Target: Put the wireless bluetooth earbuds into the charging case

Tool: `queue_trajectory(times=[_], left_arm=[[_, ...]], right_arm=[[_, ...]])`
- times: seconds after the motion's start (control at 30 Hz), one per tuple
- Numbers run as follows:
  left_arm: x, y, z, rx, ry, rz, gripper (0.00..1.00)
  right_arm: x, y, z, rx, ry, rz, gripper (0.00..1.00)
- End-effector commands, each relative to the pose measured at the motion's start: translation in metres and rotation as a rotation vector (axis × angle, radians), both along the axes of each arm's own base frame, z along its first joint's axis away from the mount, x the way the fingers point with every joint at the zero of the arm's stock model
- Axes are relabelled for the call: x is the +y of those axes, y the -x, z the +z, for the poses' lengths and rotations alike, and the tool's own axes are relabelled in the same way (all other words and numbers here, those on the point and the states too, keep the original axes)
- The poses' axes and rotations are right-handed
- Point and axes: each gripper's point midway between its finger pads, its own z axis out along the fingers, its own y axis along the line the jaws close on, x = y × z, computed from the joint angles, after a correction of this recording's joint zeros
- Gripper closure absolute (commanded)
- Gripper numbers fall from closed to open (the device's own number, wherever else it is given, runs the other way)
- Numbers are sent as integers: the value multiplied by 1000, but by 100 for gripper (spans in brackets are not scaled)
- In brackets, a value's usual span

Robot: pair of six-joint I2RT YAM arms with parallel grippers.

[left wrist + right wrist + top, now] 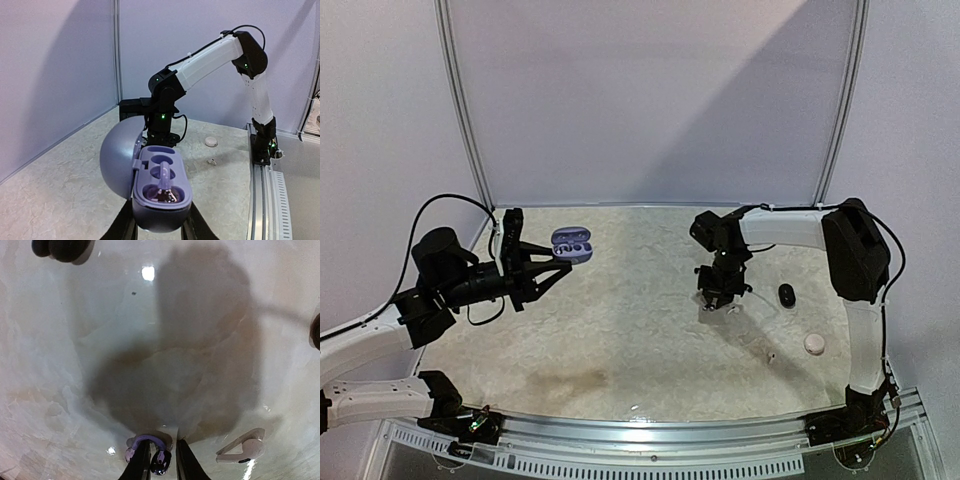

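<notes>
My left gripper [556, 264] is shut on an open purple charging case [571, 244] and holds it above the table's left side. In the left wrist view the case [160, 185] has its lid swung to the left, and one purple earbud [164, 181] sits in it. My left gripper [159, 229] holds the case's lower end. My right gripper [720, 296] points down at the table. In the right wrist view my right gripper [161, 466] is closing on a purple ear-hook earbud [160, 460]. Its hook curls around the left finger.
A white earbud [242, 450] lies just right of my right fingers. A black pebble case [787, 294], a white round case [814, 343] and a small white earbud [771, 356] lie at the right. Dark objects show at the right wrist view's top left [62, 247].
</notes>
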Motion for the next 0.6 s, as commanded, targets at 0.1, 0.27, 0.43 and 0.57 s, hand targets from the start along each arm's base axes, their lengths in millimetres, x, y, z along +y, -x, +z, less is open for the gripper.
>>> queue_trajectory(times=[0.1,0.27,0.43,0.57], left_arm=[[5,-2,3,-31,7,15,100],[5,-2,4,-41,3,16,100],[7,-10,9,-30,34,61,100],[7,-15,16,-20,69,80,100]], right_arm=[[1,10,-6,25,21,22,84],[0,3,5,-12,30,29,89],[2,-14,43,-149,46,77,92],[16,-24,96,-307,23,144,95]])
